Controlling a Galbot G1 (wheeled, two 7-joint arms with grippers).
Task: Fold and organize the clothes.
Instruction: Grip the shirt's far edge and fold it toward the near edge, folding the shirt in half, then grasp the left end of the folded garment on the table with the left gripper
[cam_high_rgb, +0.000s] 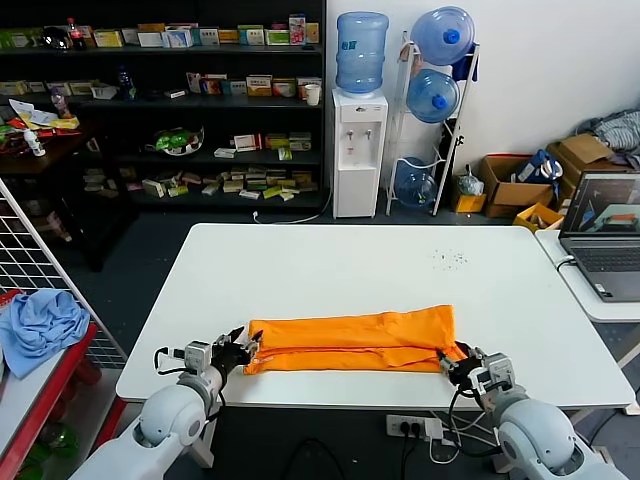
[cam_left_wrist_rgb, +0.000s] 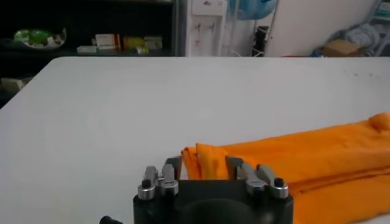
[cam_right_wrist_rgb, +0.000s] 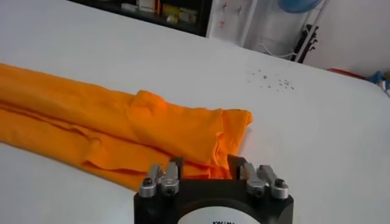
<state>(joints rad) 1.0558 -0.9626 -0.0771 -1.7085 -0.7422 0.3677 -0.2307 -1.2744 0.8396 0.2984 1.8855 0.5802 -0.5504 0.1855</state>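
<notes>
Shirt (cam_high_rgb: 350, 342) lay folded into a long orange band near the desk's (cam_high_rgb: 350, 265) front edge | left hand (cam_high_rgb: 238, 352) at its left end, fingers (cam_left_wrist_rgb: 172, 168) spread around the cloth edge | right hand (cam_high_rgb: 456, 364) at its right end, fingers (cam_right_wrist_rgb: 236, 163) likewise spread at the hem | blue cloth (cam_high_rgb: 38, 325) sat apart, left of desk

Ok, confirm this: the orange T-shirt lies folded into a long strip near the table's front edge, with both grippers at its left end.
Not quite. The orange T-shirt is a long strip there, but the head view shows one gripper at each end: left gripper at the left end, right gripper at the right.
</notes>
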